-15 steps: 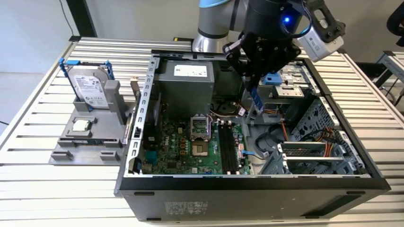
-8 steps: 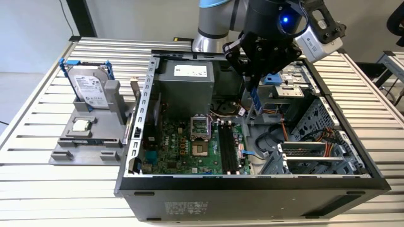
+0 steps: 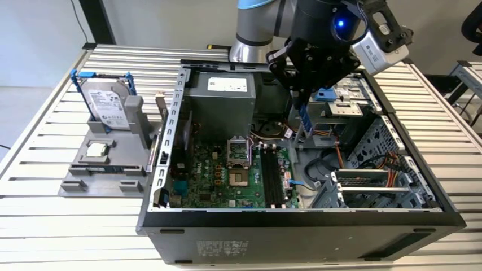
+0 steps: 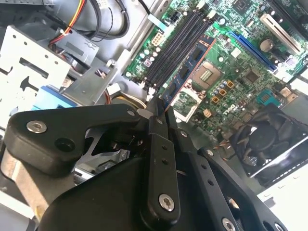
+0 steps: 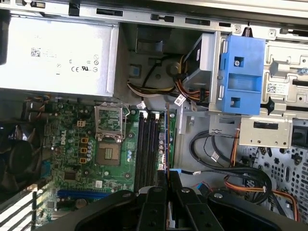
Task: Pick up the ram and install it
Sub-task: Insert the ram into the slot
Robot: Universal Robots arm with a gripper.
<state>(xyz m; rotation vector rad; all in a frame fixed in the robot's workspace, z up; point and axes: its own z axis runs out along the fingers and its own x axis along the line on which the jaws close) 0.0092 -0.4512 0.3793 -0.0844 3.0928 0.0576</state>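
The ram point(image 3: 305, 121) is a slim blue stick hanging on edge from my gripper point(image 3: 301, 100), which is shut on its upper end. It hovers inside the open computer case, above and slightly toward the exterior view's right of the black memory slots point(image 3: 272, 175) on the green motherboard point(image 3: 214, 178). In the second wrist view the ram point(image 4: 186, 72) juts out from the gripper point(image 4: 157, 103) toward the slots point(image 4: 175, 45). In the first wrist view the ram point(image 5: 166, 139) appears edge-on beyond the gripper point(image 5: 167, 177), running alongside the slots point(image 5: 148, 149).
The case's metal walls point(image 3: 171, 113) ring the motherboard. A grey power supply point(image 3: 222, 99) sits at the back, with cables and a blue drive bracket point(image 5: 239, 77) beside the slots. Outside, a grey stand point(image 3: 101, 169) holds a hard drive point(image 3: 105, 104) and a processor chip point(image 3: 96, 149).
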